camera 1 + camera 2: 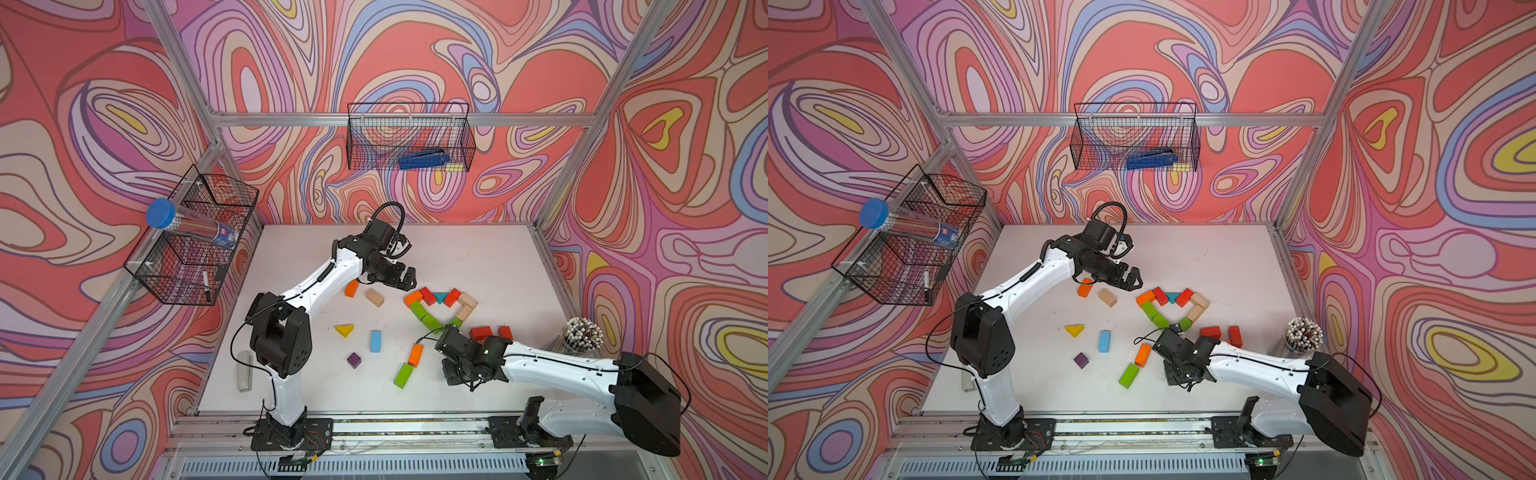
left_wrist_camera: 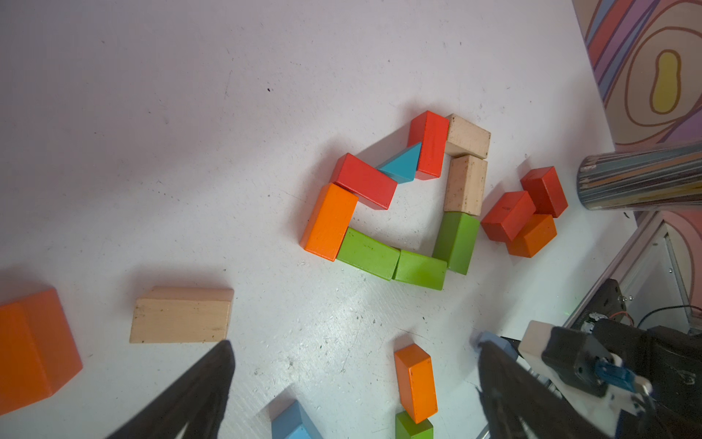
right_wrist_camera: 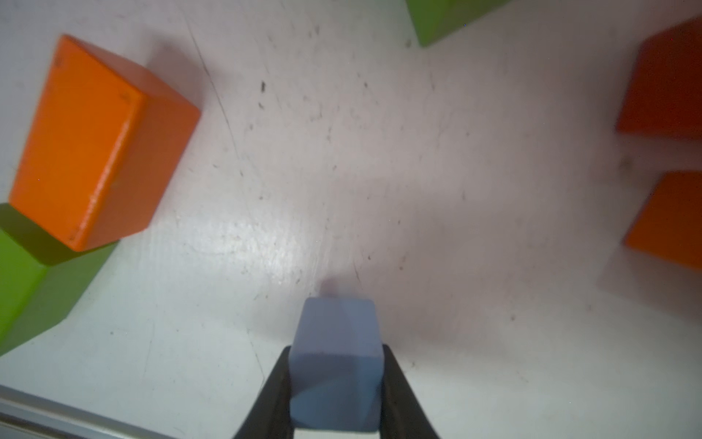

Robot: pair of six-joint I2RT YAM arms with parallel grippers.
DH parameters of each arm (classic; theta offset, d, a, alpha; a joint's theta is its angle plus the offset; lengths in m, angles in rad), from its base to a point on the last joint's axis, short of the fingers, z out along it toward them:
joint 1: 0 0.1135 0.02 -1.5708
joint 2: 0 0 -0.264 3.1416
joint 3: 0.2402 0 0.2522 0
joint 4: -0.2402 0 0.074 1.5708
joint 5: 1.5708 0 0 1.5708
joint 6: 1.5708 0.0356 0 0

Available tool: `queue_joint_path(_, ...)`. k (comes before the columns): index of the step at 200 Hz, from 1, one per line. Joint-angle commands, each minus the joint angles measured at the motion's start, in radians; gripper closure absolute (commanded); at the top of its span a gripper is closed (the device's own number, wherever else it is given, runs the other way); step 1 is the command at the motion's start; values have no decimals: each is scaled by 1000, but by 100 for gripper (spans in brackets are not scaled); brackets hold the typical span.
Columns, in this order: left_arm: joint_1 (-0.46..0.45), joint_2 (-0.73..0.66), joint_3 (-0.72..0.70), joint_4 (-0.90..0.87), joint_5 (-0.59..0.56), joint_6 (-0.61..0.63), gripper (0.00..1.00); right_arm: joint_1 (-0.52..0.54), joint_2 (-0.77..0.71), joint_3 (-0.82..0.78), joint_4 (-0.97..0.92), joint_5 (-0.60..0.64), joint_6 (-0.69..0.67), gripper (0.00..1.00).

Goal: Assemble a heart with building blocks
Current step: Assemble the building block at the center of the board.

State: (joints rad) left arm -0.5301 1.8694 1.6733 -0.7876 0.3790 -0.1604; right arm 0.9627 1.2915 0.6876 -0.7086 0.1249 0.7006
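grey-blue block (image 3: 336, 365) clamped between right fingers (image 3: 273, 399); left fingers (image 2: 197, 399) spread wide

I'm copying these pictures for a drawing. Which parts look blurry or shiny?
Right wrist view: the blue block up close is soft, the red brick at the edge smeared, and glare whitens the table. Left wrist view: the dark fingers are blurred.

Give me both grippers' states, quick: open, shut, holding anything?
Left gripper: open, nothing between its fingers.
Right gripper: shut on a grey-blue block.
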Motion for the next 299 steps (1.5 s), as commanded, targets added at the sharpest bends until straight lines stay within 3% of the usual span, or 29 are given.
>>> queue_joint_path(1,3,-11,1,0,-22,12,0,5,69,81,0,70,-86,85)
queue_joint_path(50,5,0,6,-6,-18,6,0,-2,285,234,-55,159,-194,86)
queue_joint_path(106,5,4,4,-2,-8,1,0,-57,380,286,-19,164,-229,83)
queue_joint_path(182,5,-2,4,-2,4,-4,0,-74,344,320,-81,181,-212,52)
queue_joint_path(217,4,-6,5,-2,12,-8,1,-73,252,303,-124,164,-114,49)
queue_joint_path(267,5,0,10,-9,-3,-29,0,-74,121,252,-120,56,281,51)
queue_joint_path(299,5,0,11,-11,-2,-37,0,-74,111,222,-75,30,359,55)
